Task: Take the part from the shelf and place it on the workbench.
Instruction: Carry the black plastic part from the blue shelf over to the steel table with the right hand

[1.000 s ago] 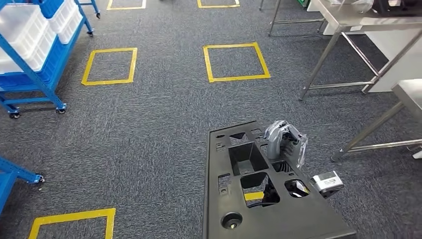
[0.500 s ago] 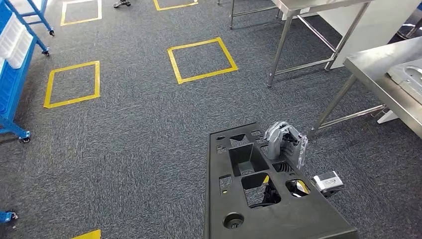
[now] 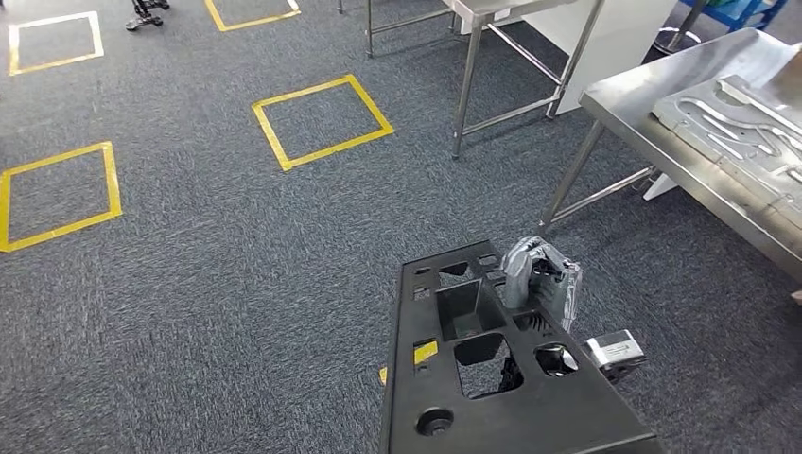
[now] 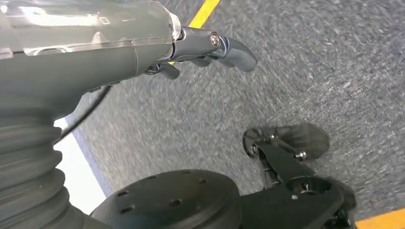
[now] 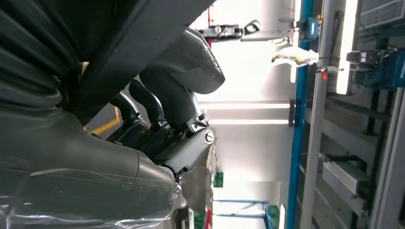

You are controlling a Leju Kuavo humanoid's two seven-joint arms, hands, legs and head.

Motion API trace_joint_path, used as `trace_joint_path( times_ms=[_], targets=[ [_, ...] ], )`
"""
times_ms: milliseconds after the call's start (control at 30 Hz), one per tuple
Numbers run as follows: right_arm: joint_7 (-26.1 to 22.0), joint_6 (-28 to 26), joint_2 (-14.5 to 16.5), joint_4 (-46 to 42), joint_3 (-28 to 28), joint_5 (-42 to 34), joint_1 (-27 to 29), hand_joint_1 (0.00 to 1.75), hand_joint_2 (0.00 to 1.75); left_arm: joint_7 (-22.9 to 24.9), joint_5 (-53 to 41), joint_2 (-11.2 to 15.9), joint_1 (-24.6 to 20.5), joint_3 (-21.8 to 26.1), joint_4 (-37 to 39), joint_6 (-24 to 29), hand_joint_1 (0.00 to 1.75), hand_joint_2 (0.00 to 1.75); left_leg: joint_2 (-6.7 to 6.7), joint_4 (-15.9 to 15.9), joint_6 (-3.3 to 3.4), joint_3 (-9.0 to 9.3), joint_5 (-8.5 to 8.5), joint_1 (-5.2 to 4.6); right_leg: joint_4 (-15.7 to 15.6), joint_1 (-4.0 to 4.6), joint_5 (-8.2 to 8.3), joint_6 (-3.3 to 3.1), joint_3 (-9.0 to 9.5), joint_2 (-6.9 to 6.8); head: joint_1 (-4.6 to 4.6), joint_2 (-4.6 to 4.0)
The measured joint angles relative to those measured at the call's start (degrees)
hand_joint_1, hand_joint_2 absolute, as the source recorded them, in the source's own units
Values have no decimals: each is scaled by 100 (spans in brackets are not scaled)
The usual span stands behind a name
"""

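The black perforated plastic part [image 3: 492, 378] is gripped along its far edge by the right hand [image 3: 537, 272] and carried in front of the body, the left hand [image 4: 210, 47] hangs empty, and an approach to the steel workbench [image 3: 662, 132] is judged next.

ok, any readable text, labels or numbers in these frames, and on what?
None can be read.
The black part in the right hand: no print shows on it.
The small silver block beside the part: any marking on it is too small to tell.
The metal plate on the steel workbench: grooves, no lettering.
The yellow floor squares: plain tape outlines.
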Motion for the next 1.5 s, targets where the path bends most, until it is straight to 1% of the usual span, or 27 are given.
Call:
trace_joint_path(
  times_ms=[67,100,133,200,267,300,367,400,467,533,567,600,633,700,767,833,900,967,1033,1100,1133,1200,1267,1333,1400,1433,1500],
  targets=[
    [64,-6,-7,-22,0,37,32,164,175,-25,-16,-8,23,-26,0,19,0,175,169,0,17,2,-13,-11,703,-21,-283,42,-354,-127,7,0],
    [92,-7,-10,-34,-1,47,55,164,175,-46,-17,-8,29,-34,0,32,0,175,252,1,15,7,-24,-13,861,-33,-293,58,-436,-147,9,0],
    [113,-6,-14,-49,-2,50,75,164,175,-65,-16,-9,31,-39,-1,43,0,175,332,2,8,18,-36,-13,800,-42,-196,68,-403,-168,9,0],
    [141,9,-18,-96,-4,55,97,164,175,-84,-14,-11,31,-46,-1,51,0,175,471,5,-27,61,-72,-16,92,-39,176,56,-25,-324,10,0],
    [160,47,-19,-170,-4,65,96,164,175,-82,4,-12,30,-51,-1,61,0,175,582,12,-88,101,-116,-43,-560,16,378,-6,321,-524,7,0],
    [163,66,-19,-203,-5,70,93,164,175,-73,24,-11,30,-52,-1,74,0,175,633,12,-121,119,-136,-56,-695,43,390,-43,385,-565,5,0],
    [166,92,-22,-243,-9,75,88,164,175,-52,84,-10,18,-49,-2,99,0,175,742,1,-180,160,-165,-65,-719,63,378,-116,379,-450,1,0],
    [167,100,-24,-254,-13,76,85,164,175,-45,114,-9,8,-48,-2,107,0,175,722,24,-212,173,-197,-55,-736,52,383,-148,389,-386,3,0],
    [169,110,-25,-271,-18,81,60,164,175,-39,151,-8,-4,-44,-2,94,0,175,490,327,-256,60,-402,-32,-771,17,398,-221,418,-270,-14,-1],
    [169,116,-25,-276,-20,87,38,164,175,-33,154,-8,14,-41,-1,54,0,175,213,1064,-273,-304,-759,-20,-773,9,397,-268,426,-151,-38,-1],
    [169,117,-25,-275,-20,88,39,164,175,-30,149,-8,19,-39,0,29,0,175,161,1431,-279,-497,-887,-20,-767,13,394,-277,425,-82,-44,-1],
    [169,117,-25,-274,-20,88,42,164,175,-27,142,-8,15,-38,0,13,0,175,139,1660,-282,-627,-920,-21,-757,18,391,-280,426,-8,-44,0],
    [169,115,-25,-272,-20,88,44,164,175,-22,136,-8,8,-37,0,0,0,175,129,1671,-278,-655,-831,-21,-743,20,387,-279,427,71,-44,-1],
    [168,99,-25,-269,-17,82,43,164,175,-7,126,-8,1,-38,-1,-31,0,175,45,1069,-249,-422,-395,-15,-709,18,373,-262,431,238,-44,-1],
    [161,71,-25,-266,-9,53,34,164,175,1,140,-8,26,-37,-1,-53,0,175,-190,383,-208,-146,-114,1,-669,20,368,-217,401,393,-43,0],
    [155,61,-25,-262,-3,10,27,164,175,5,180,-8,39,-34,0,-50,0,175,-307,162,-173,-63,-102,-4,-656,4,391,-149,349,510,-40,0],
    [152,67,-25,-259,-2,-30,26,164,175,4,218,-15,26,-29,0,-36,0,175,-207,120,-119,-46,-71,-7,-666,-17,414,-75,319,575,-39,0],
    [144,69,-27,-256,-3,-60,8,164,175,-6,230,-26,23,-27,0,-20,0,175,-74,61,-44,-19,-36,7,-493,0,301,-22,234,325,-13,0],
    [129,65,-30,-250,-4,-72,-12,164,175,-24,225,-25,44,-26,0,-12,0,175,79,30,8,-4,-28,2,111,2,-21,11,-57,-37,17,-1],
    [104,56,-33,-244,-4,-75,0,164,175,-33,212,-13,62,-26,0,-12,0,175,242,30,20,-2,-40,-6,784,-24,-276,40,-396,-147,20,-1],
    [90,52,-35,-243,-4,-76,13,164,175,-33,205,-6,65,-26,0,-13,0,175,322,31,15,4,-49,-7,897,-37,-264,51,-452,-164,20,-1],
    [69,49,-36,-243,-5,-76,23,164,175,-33,195,2,63,-27,0,-14,0,175,469,32,-12,36,-77,-7,450,-52,47,54,-209,-253,21,-1],
    [55,44,-34,-245,-6,-72,12,164,175,-35,191,8,62,-27,0,-14,0,175,589,40,-65,83,-121,-28,-332,-21,332,15,209,-534,21,0],
    [47,32,-33,-254,-6,-67,-2,164,175,-45,188,18,61,-27,0,-14,0,175,698,41,-128,121,-158,-60,-675,36,380,-52,375,-671,15,0],
    [44,24,-33,-267,-7,-65,-4,164,175,-59,188,25,51,-27,-1,-14,0,175,813,24,-195,162,-189,-65,-695,48,381,-125,374,-521,11,-1],
    [42,22,-32,-275,-7,-65,-4,164,175,-64,187,29,43,-27,-1,-13,0,175,767,50,-231,176,-229,-55,-716,35,387,-161,389,-447,11,-1],
    [32,26,-27,-289,-6,-72,-14,164,175,-73,187,36,32,-27,-1,-8,0,175,481,388,-279,51,-455,-30,-757,-4,404,-233,423,-308,-3,-1]
  ],
)
